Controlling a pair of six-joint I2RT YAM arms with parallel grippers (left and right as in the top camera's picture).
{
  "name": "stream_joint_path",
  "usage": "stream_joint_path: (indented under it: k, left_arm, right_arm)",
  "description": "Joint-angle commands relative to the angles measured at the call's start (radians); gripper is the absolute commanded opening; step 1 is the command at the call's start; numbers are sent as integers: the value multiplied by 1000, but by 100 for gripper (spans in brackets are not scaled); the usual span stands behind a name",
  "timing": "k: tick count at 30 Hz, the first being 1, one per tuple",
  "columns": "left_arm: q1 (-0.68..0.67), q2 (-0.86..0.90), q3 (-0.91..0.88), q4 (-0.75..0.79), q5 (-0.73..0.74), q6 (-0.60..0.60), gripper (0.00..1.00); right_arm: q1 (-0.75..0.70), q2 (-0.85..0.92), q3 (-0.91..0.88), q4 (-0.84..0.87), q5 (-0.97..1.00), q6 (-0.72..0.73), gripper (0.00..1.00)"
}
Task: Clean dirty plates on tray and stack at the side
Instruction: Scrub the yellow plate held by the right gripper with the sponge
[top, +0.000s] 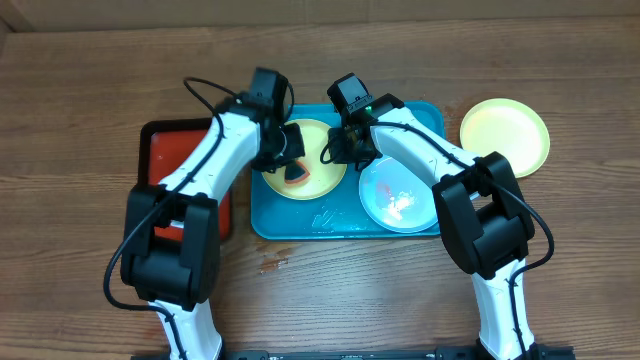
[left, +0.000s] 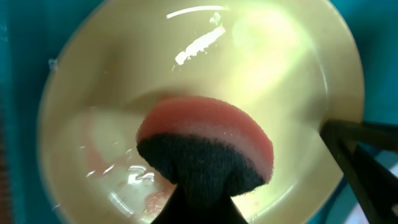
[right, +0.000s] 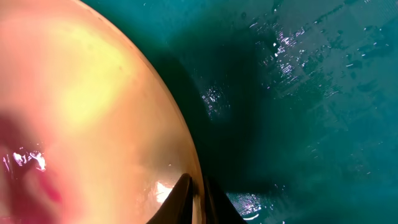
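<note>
A lime-green plate (top: 318, 138) with an orange-red smear lies at the left of the turquoise tray (top: 340, 222). My left gripper (top: 290, 150) is shut on a pink sponge with a black scrub side (top: 297, 175) and presses it on this plate. The left wrist view shows the sponge (left: 211, 140) on the wet plate (left: 280, 68), held by the left gripper (left: 200, 208). My right gripper (top: 338, 150) is shut on the plate's right rim. In the right wrist view its fingers (right: 198, 200) pinch the plate rim (right: 93, 93) above the tray (right: 311, 93). A pale mint-white plate (top: 398, 195) with red smears lies at the tray's right.
A second lime-green plate (top: 505, 135) lies on the wooden table to the right of the tray. A red black-rimmed tray (top: 160, 150) lies to the left, partly under my left arm. The tray floor is wet.
</note>
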Motion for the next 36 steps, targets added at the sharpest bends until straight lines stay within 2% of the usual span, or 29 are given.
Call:
stream_joint_path:
  k: [1, 7, 10, 15, 20, 26, 31, 36]
  left_arm:
    - [-33, -20, -51, 92, 12, -61, 4]
    - [-66, -18, -55, 200, -37, -66, 4]
    - [-74, -6, -55, 201, -95, -111, 4]
    - [-74, 36, -55, 201, -102, -111, 5]
    - [-72, 93, -55, 207, -192, -95, 4]
    - [-71, 98, -55, 179, -321, 13, 10]
    - [-70, 97, -31, 108, -357, 92, 4]
    - [-70, 97, 64, -24, -428, 107, 4]
  right_arm:
    - [10, 1, -33, -8, -3, 0, 8]
    - [10, 1, -33, -8, -3, 1, 8]
    - [10, 1, -33, -8, -3, 1, 8]
    - [10, 1, -33, -9, -3, 1, 8]
    - [10, 1, -33, -9, -3, 1, 8]
    - [10, 1, -33, -10, -3, 0, 8]
    - [10, 1, -33, -10, -3, 0, 8]
    - [10, 1, -33, -10, -2, 0, 8]
